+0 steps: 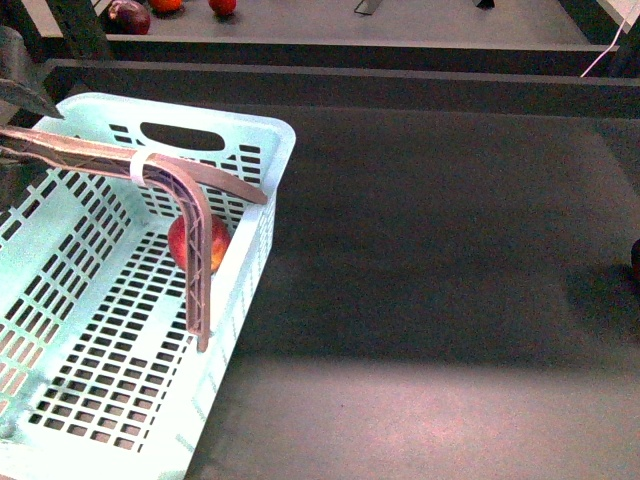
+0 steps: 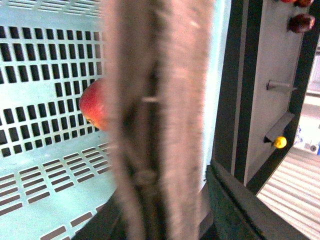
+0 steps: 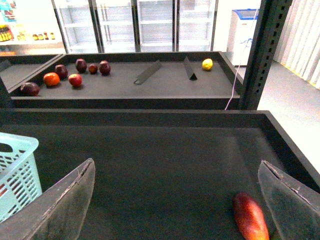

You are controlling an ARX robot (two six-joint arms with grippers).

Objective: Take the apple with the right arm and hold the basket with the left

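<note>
Right gripper (image 3: 175, 200): spread wide, gripping nothing, hovering over the dark tray (image 1: 430, 250). Left gripper (image 2: 150, 125): at the basket's far left side, by the handle; cannot tell whether clamped on the handle or merely beside it. Counting now: one light-blue basket (image 1: 90, 300), standing on the left part of the tray; one apple (image 1: 215, 245) inside it, lying on the slotted floor against the wall nearest the tray's middle, just behind the basket's handle. One elongated red fruit (image 3: 250, 217) near the tray's right side, close to one finger of the right gripper. On the back shelf (image 3: 165, 82): seven round fruits (image 3: 75, 80) in a cluster, dark, red and orange; one yellow fruit (image 3: 207, 64) well apart from them; two slanted dividers (image 3: 147, 72) between. Broad bare room across the tray's middle and right, bounded by a raised rim at the back and right. Only in the right wrist view: the whole shelf and the elongated fruit. Only in the left wrist view: the apple's pale yellow patch, close up beside the blurred basket handle. Only in the front view: most of the basket's outline and its whole handle slot.
</note>
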